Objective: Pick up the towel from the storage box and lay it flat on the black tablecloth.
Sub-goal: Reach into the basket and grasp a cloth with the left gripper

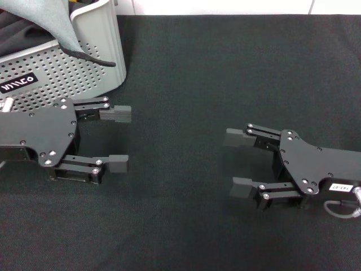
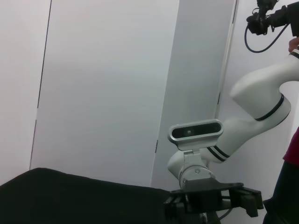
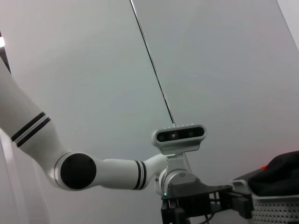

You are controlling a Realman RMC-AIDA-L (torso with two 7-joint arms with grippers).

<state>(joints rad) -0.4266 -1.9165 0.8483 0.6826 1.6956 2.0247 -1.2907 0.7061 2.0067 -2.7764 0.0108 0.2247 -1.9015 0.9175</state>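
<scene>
Waiting to start: towel (image 1: 56, 25) sits in the storage box (image 1: 84, 70), grey side draped over its rim. Left gripper (image 1: 117, 138) beside box, right gripper (image 1: 240, 164) well apart from it, both with fingers spread and empty over the black tablecloth (image 1: 225, 68). Next, probably left lifts toward the box and pinches that hanging corner.

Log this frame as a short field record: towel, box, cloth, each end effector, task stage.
towel: grey side showing, draped over the storage box rim
storage box: far left on the black tablecloth
black tablecloth: spread flat, nothing laid on it yet
left end effector: open, empty, beside the box
right end effector: open, empty, over the cloth
stage: towel not yet picked up
</scene>
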